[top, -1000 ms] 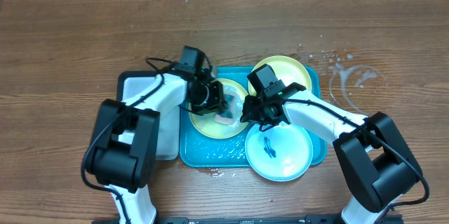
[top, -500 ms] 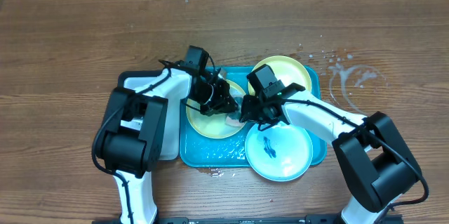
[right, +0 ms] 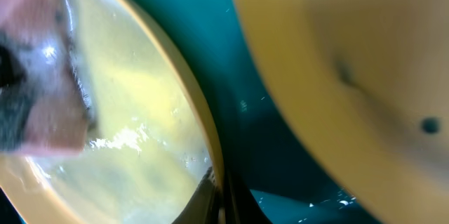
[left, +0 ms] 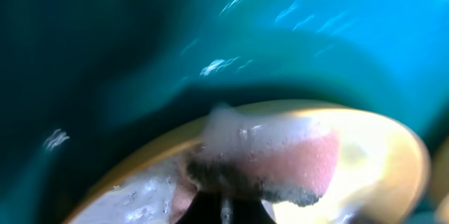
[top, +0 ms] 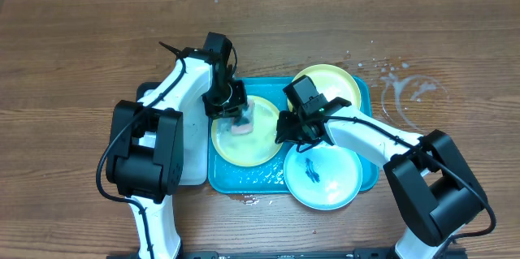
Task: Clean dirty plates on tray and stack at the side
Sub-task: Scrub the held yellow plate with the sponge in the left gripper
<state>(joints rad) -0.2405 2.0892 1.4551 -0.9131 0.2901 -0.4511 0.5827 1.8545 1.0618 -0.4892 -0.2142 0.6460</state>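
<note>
**Overhead:** The left claw (top: 238,117), pressed together on a pink sponge (top: 242,127), holds it on a wet yellow-green plate (top: 244,149) at 9 o'clock in the turquoise tray (top: 244,178). The right claw (top: 283,133) pinches that plate's rim at 3 o'clock. A second yellow-green plate (top: 333,84) lies at 1 o'clock and a dark-smeared blue-rimmed plate (top: 333,182) at 5 o'clock.

**Left wrist:** The sponge (left: 295,164) is foamy and lies on the plate.

**Right wrist:** The closed fingertips clamp the rim, and the tray shows between the two yellow-green plates.
</note>
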